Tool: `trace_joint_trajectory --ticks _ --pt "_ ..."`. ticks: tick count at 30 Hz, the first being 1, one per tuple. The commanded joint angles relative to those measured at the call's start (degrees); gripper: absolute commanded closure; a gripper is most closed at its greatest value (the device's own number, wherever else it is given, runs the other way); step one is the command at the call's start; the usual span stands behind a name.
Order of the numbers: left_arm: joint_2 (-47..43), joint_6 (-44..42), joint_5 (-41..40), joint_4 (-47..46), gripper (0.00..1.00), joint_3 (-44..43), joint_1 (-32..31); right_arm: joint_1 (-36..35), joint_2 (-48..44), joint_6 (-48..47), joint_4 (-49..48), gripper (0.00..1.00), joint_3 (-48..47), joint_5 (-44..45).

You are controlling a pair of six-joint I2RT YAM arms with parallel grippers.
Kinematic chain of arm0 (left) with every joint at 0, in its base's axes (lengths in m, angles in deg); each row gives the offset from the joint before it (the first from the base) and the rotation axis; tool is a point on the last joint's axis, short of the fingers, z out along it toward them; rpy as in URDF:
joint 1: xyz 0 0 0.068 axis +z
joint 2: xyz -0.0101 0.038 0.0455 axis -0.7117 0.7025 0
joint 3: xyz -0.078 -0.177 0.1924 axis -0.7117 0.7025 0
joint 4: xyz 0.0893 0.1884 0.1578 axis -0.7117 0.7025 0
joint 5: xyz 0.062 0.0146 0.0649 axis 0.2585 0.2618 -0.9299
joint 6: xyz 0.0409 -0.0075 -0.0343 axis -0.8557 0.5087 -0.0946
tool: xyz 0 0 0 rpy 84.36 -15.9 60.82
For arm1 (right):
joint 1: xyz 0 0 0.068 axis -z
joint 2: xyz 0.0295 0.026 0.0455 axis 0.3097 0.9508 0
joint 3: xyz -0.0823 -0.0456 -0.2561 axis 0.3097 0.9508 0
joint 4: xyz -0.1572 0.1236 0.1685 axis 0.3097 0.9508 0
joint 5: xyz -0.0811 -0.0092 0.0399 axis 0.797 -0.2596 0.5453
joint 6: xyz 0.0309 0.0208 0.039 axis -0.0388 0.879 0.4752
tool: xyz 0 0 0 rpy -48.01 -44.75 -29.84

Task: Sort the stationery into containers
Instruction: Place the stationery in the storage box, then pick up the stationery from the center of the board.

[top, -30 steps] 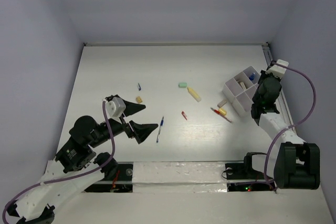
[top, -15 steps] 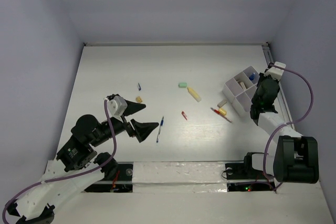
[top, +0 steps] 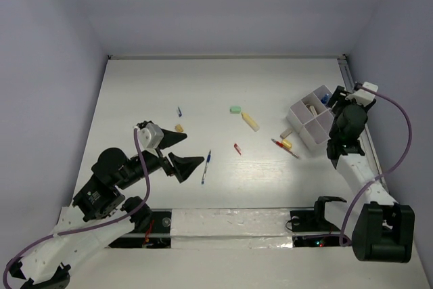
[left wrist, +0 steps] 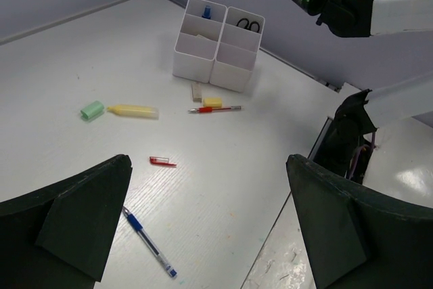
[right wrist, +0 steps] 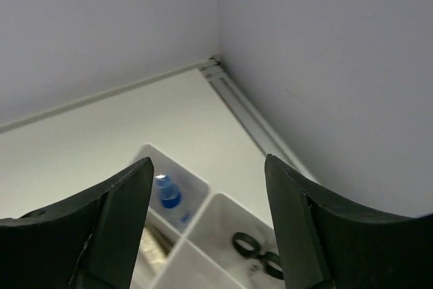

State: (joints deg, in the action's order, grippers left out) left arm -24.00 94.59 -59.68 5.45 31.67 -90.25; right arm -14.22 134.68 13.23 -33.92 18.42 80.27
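Two loops of the black scissors [left wrist: 249,26] show in the tray [left wrist: 230,72]; left hand [left wrist: 208,167] and right hand [right wrist: 208,162] gape empty.

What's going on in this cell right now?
Two arms are sorting stationery into a white organiser tray. The right gripper hangs open above the tray, holding nothing; black scissors lie in a compartment below it. The left gripper hovers wide open near the blue-white pen. The yellow marker, green eraser and red pencil lie loose on the table.

White table [top: 223,86] boxed by plain, seemingly lavender-grey walls [top: 223,5].
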Motion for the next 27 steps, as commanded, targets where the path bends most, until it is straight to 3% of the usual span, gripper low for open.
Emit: trace_joint_trajectory --ticks 1,6,8,10,14,18,27 --pt "0.42 0.04 -2.41 -2.25 0.01 -0.33 0.15 0.40 -3.36 6.77 6.94 0.27 -6.49 -9.31" --pt "1.20 0.30 -7.24 -1.63 0.01 -0.51 0.15 -3.19 -2.77 11.53 19.07 0.32 -13.17 -25.89" --pt "1.99 0.39 -8.38 -1.55 0.01 -0.60 0.15 -6.70 -0.92 13.03 23.54 0.37 -16.68 -29.18" --pt "3.23 0.48 -10.31 -1.28 0.01 -0.77 0.15 -10.12 2.51 13.65 25.84 0.50 -19.84 -31.65" --pt "5.60 0.57 -14.88 -0.32 0.01 -1.12 0.15 -22.24 9.62 12.06 29.53 0.51 -25.21 -32.97" --pt "8.14 1.00 -21.21 0.47 0.01 -1.47 0.15 -29.18 17.53 13.03 29.81 0.46 -30.13 -36.92" --pt "9.47 3.64 -30.53 1.27 0.01 -2.00 6.98 -39.31 37.31 13.91 26.64 0.42 -43.30 -40.44"
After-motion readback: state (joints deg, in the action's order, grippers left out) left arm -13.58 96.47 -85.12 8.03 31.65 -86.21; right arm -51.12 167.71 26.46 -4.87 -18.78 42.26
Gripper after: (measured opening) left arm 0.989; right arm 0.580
